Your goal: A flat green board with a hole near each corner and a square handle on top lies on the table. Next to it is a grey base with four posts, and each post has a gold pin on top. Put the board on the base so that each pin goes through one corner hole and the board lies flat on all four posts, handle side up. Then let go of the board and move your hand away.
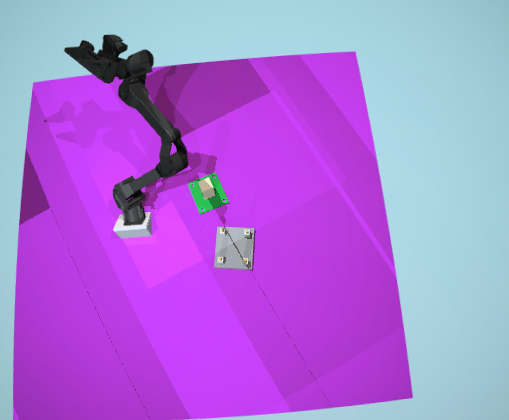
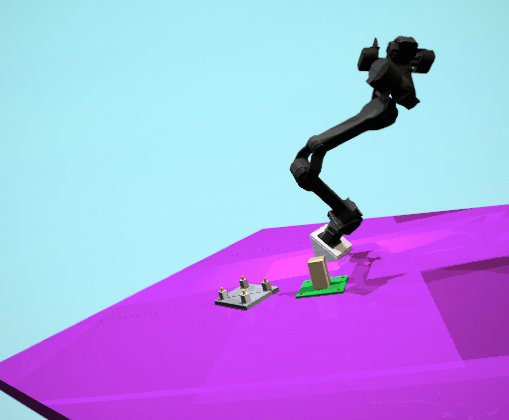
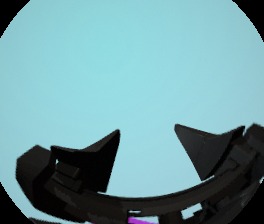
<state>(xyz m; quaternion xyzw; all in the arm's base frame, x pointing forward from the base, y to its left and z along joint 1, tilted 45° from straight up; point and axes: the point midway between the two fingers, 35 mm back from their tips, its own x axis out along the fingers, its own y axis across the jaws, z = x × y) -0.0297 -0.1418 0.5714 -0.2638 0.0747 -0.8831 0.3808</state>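
Board (image 1: 217, 201) (image 2: 335, 288) lies well apart from and below the open gripper (image 1: 90, 49) (image 2: 399, 50) (image 3: 147, 131).

The table (image 1: 294, 300) (image 2: 274, 350) runs (bottom and right) past the exterior picture's edges.

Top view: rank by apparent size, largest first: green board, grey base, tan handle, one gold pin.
1. Grey base
2. Green board
3. Tan handle
4. Gold pin

Base over board is a modest gap; the others differ plainly. The handle stands up toward the camera, which may enlarge it slightly.
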